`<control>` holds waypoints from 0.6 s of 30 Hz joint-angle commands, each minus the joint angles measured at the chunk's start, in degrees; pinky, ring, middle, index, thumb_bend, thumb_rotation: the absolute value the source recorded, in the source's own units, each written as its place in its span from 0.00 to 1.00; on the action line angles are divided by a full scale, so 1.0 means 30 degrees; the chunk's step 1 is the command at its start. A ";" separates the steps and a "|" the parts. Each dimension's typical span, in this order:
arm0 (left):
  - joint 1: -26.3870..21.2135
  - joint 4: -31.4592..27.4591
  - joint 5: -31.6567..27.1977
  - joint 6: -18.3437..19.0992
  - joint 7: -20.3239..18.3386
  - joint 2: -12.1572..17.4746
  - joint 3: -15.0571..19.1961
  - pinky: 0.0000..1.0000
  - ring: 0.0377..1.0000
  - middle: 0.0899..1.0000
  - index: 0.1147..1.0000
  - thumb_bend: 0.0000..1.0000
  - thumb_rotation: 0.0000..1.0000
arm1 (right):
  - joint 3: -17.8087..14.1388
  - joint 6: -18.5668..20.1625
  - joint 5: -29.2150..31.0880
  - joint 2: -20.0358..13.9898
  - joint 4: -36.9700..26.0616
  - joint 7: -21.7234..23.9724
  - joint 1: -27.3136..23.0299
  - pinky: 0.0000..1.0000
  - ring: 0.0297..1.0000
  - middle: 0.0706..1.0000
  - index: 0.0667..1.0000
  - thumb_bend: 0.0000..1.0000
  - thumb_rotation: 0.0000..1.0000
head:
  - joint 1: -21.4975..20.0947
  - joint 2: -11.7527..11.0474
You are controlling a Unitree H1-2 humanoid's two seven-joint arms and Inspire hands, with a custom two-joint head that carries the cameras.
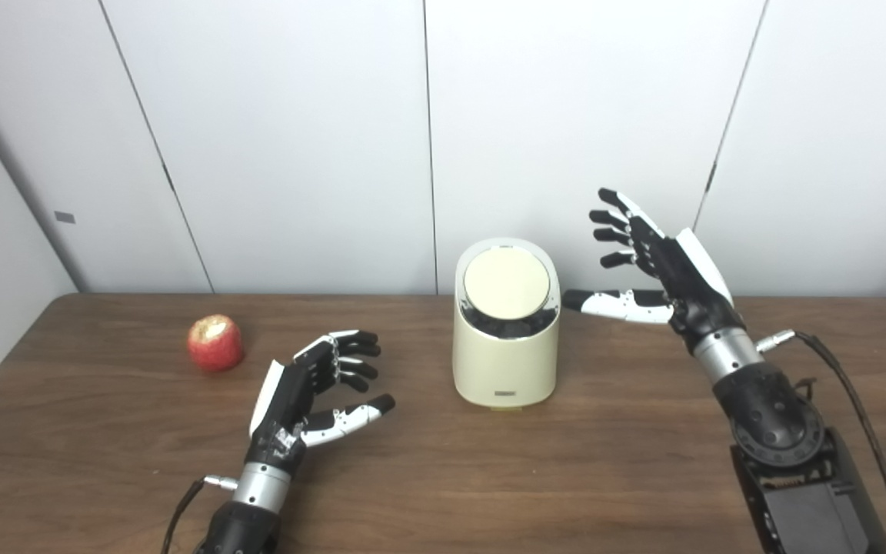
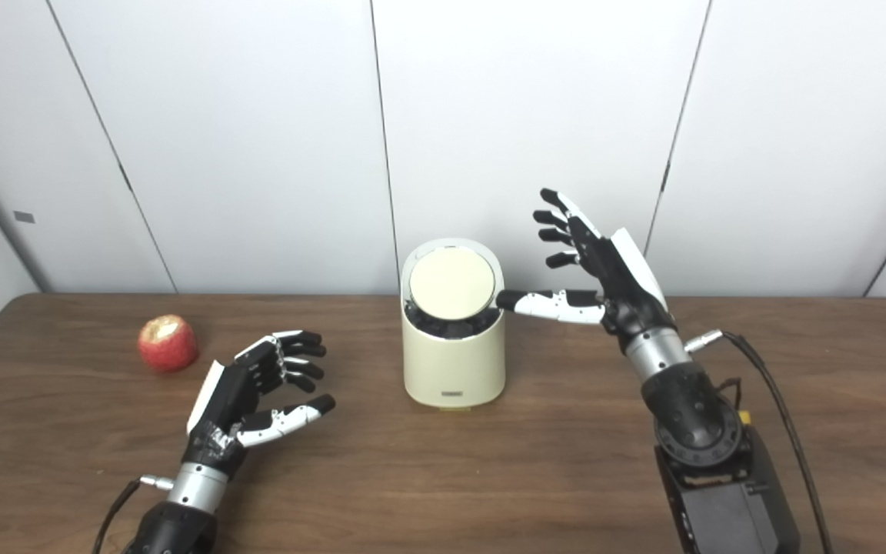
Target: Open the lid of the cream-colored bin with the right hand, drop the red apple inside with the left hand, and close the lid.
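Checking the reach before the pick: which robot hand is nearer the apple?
Left. The left robot hand lies just right of the apple; the right robot hand is raised beyond the bin.

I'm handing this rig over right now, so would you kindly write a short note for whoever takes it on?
Left hand: open, empty, low over the table, between apple and bin.
Right hand: open, raised beside the bin's right; the thumb reaches toward its top, and contact is unclear.
Apple: on the table, far left, untouched.
Bin: centre, lid seems shut.
Done: nothing yet.
Left: open lid, drop apple in, close lid.
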 commanded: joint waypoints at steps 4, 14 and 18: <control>-0.0240 0.0555 0.0038 -0.0978 0.0077 0.0053 -0.0053 0.52 0.58 0.66 0.67 0.69 0.03 | 0.0742 0.0771 -0.1014 -0.0393 -0.0586 0.0144 -0.1969 0.68 0.84 0.88 0.95 0.73 0.41 | -0.0055 0.0017; -0.0493 0.1226 -0.0243 -0.1451 -0.0103 -0.0004 -0.0065 0.52 0.58 0.66 0.67 0.68 0.01 | 0.1798 0.1016 -0.2433 -0.0168 0.1090 -0.0181 -0.3546 0.67 0.82 0.90 0.95 0.75 0.45 | -0.0346 -0.0174; -0.0665 0.1454 -0.0127 -0.1646 -0.0151 0.0062 -0.0136 0.52 0.58 0.66 0.67 0.68 0.03 | 0.2107 0.1345 -0.2809 -0.0008 0.1648 -0.0027 -0.4018 0.68 0.85 0.90 0.95 0.77 0.42 | -0.0517 -0.0164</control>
